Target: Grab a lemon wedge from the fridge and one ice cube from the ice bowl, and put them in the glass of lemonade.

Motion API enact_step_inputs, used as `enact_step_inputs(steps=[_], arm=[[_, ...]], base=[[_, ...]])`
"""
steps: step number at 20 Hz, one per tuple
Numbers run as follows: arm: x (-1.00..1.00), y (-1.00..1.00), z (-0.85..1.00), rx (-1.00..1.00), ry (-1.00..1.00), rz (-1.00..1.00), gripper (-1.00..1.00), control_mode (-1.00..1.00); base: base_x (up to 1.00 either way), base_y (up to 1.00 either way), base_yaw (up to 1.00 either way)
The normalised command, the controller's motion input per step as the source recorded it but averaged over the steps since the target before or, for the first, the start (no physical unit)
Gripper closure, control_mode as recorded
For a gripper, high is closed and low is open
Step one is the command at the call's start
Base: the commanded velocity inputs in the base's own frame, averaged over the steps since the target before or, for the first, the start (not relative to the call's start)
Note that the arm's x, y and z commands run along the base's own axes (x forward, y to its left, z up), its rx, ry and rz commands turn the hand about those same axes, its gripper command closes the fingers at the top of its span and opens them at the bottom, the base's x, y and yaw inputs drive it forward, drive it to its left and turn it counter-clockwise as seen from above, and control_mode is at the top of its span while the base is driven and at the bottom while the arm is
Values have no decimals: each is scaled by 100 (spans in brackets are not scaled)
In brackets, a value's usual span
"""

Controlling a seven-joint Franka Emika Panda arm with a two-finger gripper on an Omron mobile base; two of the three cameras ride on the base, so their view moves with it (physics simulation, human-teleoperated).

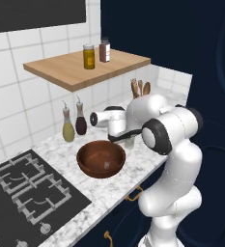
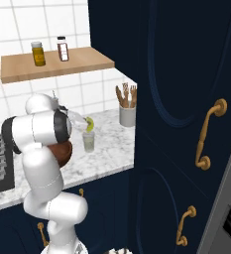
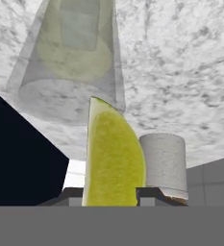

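Note:
My gripper [image 3: 111, 197] is shut on the lemon wedge [image 3: 113, 158], a yellow-green slice standing upright between the two fingertips. The glass of lemonade [image 3: 70, 57] lies just beyond the wedge in the hand view, its pale liquid visible. From the right base, the lemon wedge [image 2: 89, 123] hangs right above the rim of the glass of lemonade [image 2: 88, 141] on the marble counter. The ice bowl [image 1: 101, 158], dark brown and glossy, stands beside the glass toward the stove. I cannot make out an ice cube in it. A grey edge of the fridge [image 2: 230, 193] shows at far right.
A grey utensil holder [image 2: 127, 115] with wooden spoons stands behind the glass. Two bottles [image 1: 74, 124] stand by the tiled wall, and two jars [image 1: 95, 54] sit on the wooden shelf above. The stove [image 1: 27, 190] lies left, and tall navy cabinets [image 2: 186, 99] rise to the right.

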Motion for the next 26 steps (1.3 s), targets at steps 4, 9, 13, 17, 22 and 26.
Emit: enact_step_inputs(steps=[4,9,13,17,22,26], arm=[[20,0,-17,0,0,0,100,-100],[-18,-14,-4,0,0,-3,100,-100],[-32,-17,0,0,0,-4,100,-100],[-30,-13,0,0,0,-4,100,-100],[-38,-4,15,0,-1,-3,100,-100],[-44,-3,13,0,0,-5,100,-100]], base=[[0,0,0],[0,0,0],[0,0,0],[0,0,0],[0,0,0],[0,0,0]])
